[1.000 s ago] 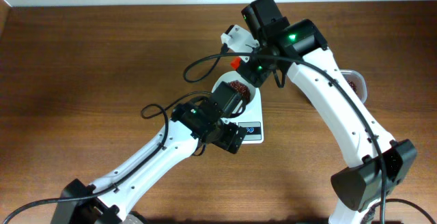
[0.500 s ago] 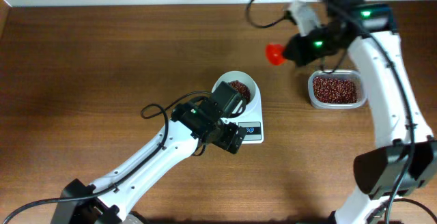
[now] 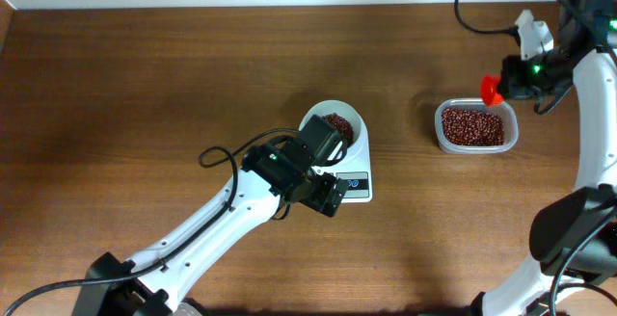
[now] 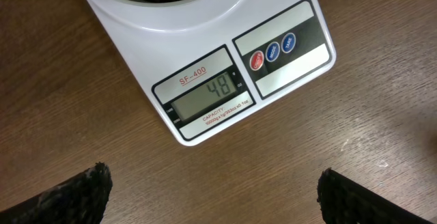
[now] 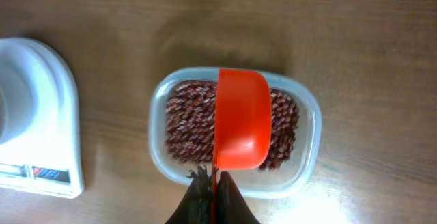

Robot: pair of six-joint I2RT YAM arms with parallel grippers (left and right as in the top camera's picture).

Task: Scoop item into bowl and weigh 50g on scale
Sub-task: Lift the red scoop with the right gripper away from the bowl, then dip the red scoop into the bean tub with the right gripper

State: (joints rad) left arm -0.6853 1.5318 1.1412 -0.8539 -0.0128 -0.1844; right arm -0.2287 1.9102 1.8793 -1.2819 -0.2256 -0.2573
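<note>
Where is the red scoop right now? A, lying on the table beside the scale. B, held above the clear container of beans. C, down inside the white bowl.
B: the right wrist view shows the red scoop, gripped by the right end effector, above the clear container of beans, well apart from the scale.

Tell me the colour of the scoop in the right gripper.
Bright orange-red; the scoop shows best in the right wrist view.

The bowl (image 3: 353, 119) (beans (image 3: 335, 121) inside) sits on the scale (image 3: 358, 184), left of the container (image 3: 438, 130).
</note>
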